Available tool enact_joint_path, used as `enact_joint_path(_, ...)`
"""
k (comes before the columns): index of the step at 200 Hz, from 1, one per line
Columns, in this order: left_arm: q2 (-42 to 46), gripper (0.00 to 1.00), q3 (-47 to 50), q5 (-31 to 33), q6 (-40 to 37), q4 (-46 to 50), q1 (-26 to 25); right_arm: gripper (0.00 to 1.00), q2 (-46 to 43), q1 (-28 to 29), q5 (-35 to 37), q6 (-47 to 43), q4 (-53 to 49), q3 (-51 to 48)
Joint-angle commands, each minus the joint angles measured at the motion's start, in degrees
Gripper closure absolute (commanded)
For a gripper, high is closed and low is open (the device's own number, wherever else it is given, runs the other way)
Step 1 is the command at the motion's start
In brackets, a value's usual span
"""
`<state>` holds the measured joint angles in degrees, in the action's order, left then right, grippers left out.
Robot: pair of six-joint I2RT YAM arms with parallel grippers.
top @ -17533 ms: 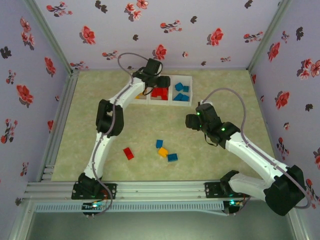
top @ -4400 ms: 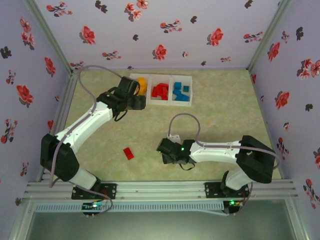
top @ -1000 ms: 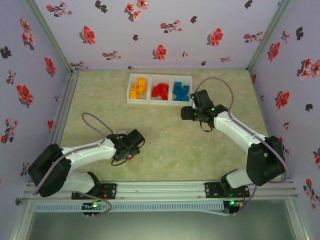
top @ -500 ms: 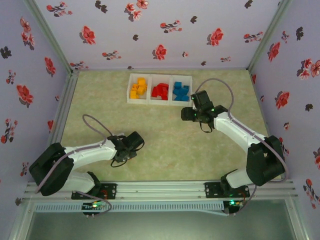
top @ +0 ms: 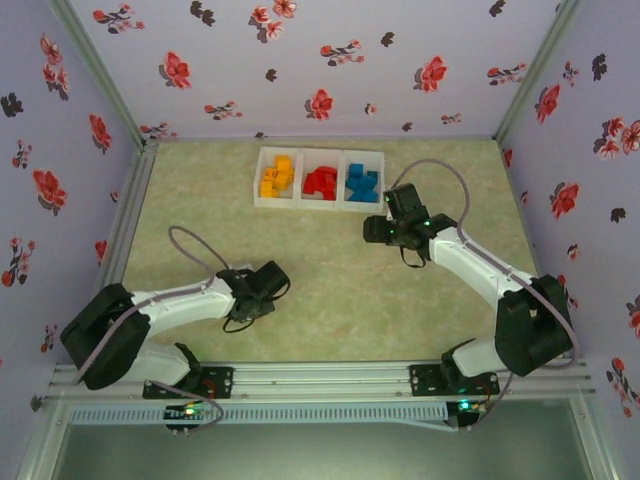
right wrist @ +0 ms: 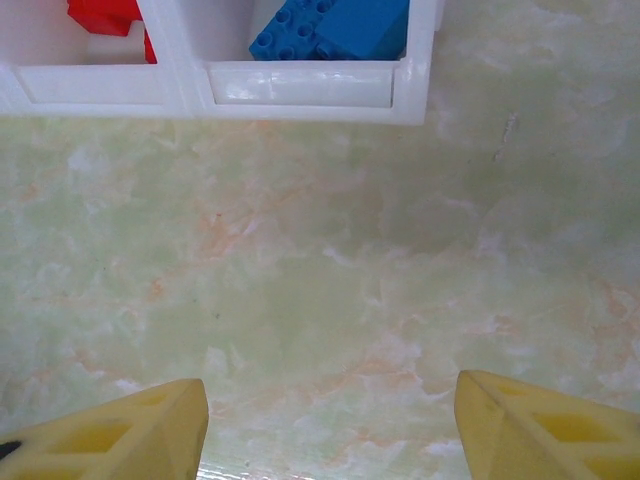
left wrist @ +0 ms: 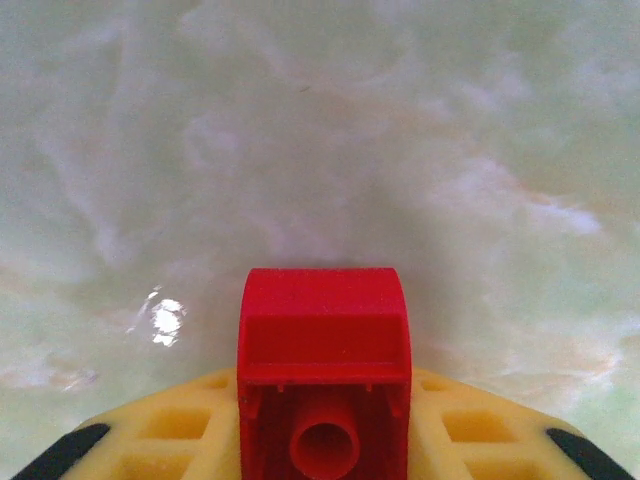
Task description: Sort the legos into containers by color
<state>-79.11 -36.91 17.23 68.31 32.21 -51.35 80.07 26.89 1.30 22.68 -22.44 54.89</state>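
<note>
Lego [left wrist: 324,350], red, sits pinched inside left gripper [left wrist: 324,425].

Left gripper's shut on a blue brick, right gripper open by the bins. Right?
No: the brick in the left gripper is red, not blue, per the left wrist view. The right gripper is open by the bins.

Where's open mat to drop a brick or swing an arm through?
Widest bare mat: centre, between the containers, left gripper and right gripper. Also bare: far-left corner beside the yellow bin, far-right corner beside the blue bin. Crowded: all three bins, and the near-left where the left gripper clamps a red brick.
</note>
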Motion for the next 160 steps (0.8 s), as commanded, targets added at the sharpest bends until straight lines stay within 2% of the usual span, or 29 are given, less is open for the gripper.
enact_joint_path(1,-2.9,0.77,-6.2,0.0,-7.3,-2.5,0.5,0.33,-3.3,-0.1,0.8,1.5,1.5,-2.0)
enact_joint_path(31,-6.4,0.8,-15.7,1.4,-15.4,2.0,1.1,0.33,-4.4,-0.2,1.4,1.6,1.6,-3.6)
enact_joint_path(83,-10.6,0.8,-30.8,-1.4,-29.7,3.9,3.9,0.33,-7.6,-0.2,2.0,2.1,1.9,-6.4)
enact_joint_path(160,-25.7,0.8,-56.5,-5.2,-46.1,5.1,10.9,0.34,-13.3,-0.1,1.3,3.3,0.3,-9.9)
